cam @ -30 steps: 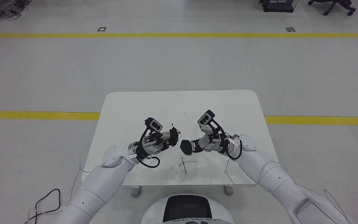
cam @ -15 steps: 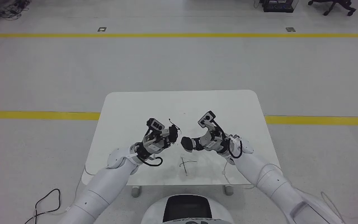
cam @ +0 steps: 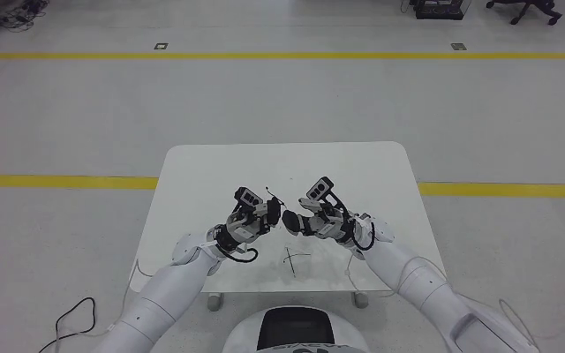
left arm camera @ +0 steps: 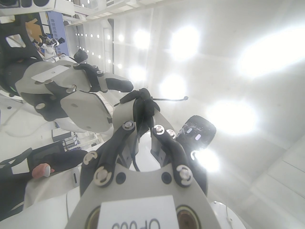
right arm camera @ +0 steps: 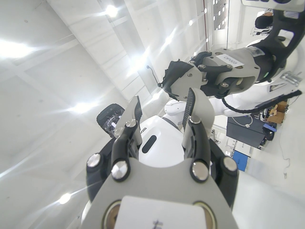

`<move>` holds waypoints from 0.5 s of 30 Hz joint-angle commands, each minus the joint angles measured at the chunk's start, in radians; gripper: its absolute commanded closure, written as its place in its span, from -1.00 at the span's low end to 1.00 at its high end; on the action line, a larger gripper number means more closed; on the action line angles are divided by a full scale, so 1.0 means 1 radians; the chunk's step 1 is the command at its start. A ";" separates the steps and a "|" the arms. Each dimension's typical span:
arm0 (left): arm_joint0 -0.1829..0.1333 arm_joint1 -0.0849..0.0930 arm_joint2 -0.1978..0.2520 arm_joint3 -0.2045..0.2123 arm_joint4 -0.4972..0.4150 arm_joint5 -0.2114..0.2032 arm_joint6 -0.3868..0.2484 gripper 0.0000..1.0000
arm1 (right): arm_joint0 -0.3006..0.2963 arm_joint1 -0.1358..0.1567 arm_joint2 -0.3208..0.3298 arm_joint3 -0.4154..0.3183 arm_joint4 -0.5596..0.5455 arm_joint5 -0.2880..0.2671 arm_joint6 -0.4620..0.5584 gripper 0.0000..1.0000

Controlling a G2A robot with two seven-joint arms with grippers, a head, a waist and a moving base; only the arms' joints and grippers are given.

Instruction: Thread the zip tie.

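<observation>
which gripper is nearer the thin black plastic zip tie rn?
Left. The left gripper is shut on the thin black plastic zip tie; the right gripper is open close beside it, holding nothing.

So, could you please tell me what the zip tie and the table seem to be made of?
Zip tie: looks like black plastic, likely nylon; a thin strand that holds itself out straight from the left tool. Table: white, smooth, matte top with rounded corners, perhaps laminate or painted board; the look leaves it open.
</observation>
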 commanded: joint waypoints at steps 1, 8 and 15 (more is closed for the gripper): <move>0.000 -0.001 0.000 0.001 -0.002 0.004 -0.005 1.00 | 0.001 -0.002 0.002 0.004 -0.003 -0.004 0.000 0.28; -0.002 -0.006 0.001 0.005 0.004 0.016 -0.014 1.00 | 0.004 -0.011 0.006 0.010 -0.014 -0.015 0.000 0.32; -0.002 -0.009 0.000 0.008 0.012 0.024 -0.015 1.00 | 0.004 -0.018 0.008 0.007 -0.027 -0.028 0.000 0.40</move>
